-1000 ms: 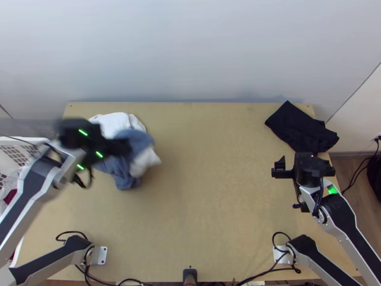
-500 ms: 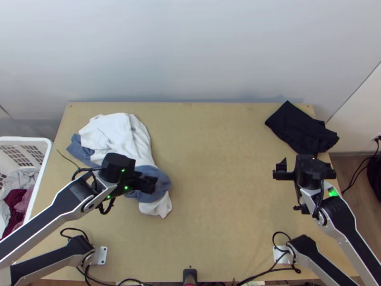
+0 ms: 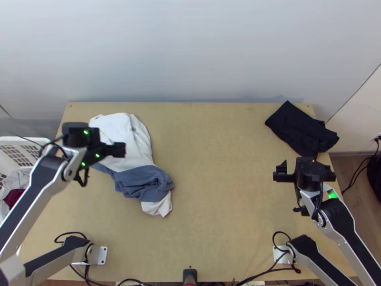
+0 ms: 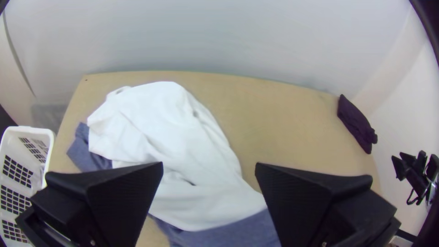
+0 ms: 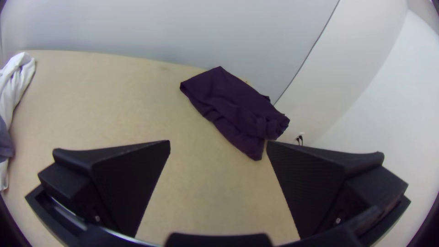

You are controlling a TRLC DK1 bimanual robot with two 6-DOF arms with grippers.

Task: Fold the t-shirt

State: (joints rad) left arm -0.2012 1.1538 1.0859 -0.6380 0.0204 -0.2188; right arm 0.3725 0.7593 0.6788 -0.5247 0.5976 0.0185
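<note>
Left claw (image 3: 97,143) hangs above the left part of the surface, released, fingers wide apart, in line w/ the t-shirt's left side in the top view. Off the surface's left edge stands a white plastic basket (image 3: 13,138) w/ grid-like side holes and a dark red cloth (image 3: 12,196) among pale ones inside. Pale grey wall (image 3: 200,52) runs along the far side. Surface (image 3: 219,190) is light wood, flat, w/ small dark dots nr its far corners.

T-shirt (image 3: 125,143), white w/ blue-grey parts, lies on the left half of the surface, unevenly bunched. Long axis runs diag. from the far left down to the near side, a bit rightward. Broad white part is at the far end; a rumpled blue-grey band crosses nearer, and a narrow white tip points toward the near edge. Another blue-grey bit pokes out at its left side, per left wrist view.

At the near edge's mid. sits a small black fixture (image 3: 189,274). Right claw (image 3: 305,172) is over the right side, also released, fingers spread. Beyond it, a dark cloth (image 3: 296,126) lies folded at the far right corner. Farther right: wood-look floor (image 3: 350,174) and black cables (image 3: 358,176) by the wall.
</note>
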